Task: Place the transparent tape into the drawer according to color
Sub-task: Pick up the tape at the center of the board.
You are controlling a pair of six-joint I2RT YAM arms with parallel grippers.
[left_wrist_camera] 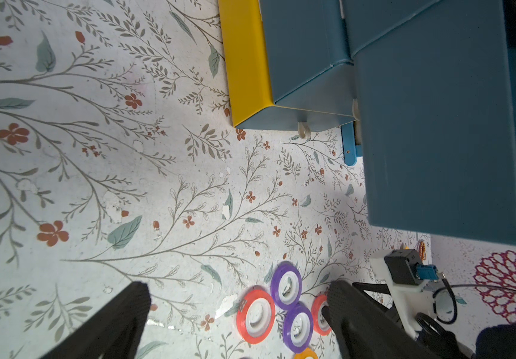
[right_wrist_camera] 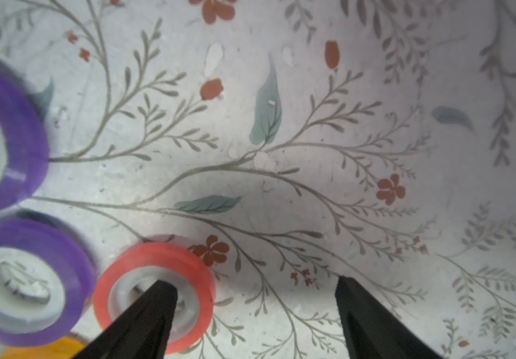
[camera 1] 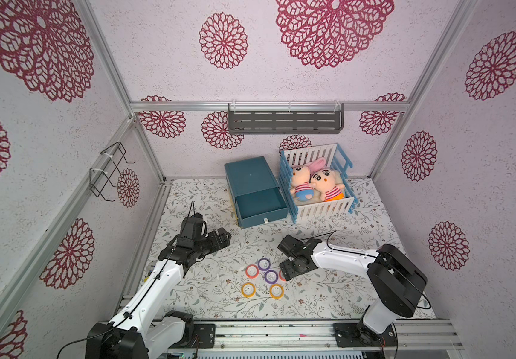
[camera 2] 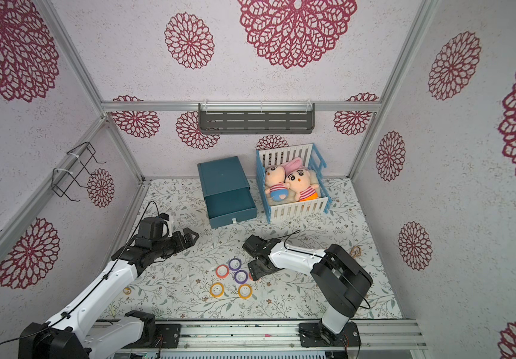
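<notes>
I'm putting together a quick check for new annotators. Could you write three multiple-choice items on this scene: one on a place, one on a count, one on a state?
1. Where do the tape rolls lie?
A) in the crib
B) on the table, in front of the drawer
C) on the wall shelf

2. How many purple rolls show?
A) one
B) two
C) three

3. The drawer is:
A) shut
B) open, holding tape
C) open and empty

Answers:
1. B: both top views show them clustered on the table.
2. B: two purple rims sit side by side.
3. C: its bare teal floor shows.
</notes>
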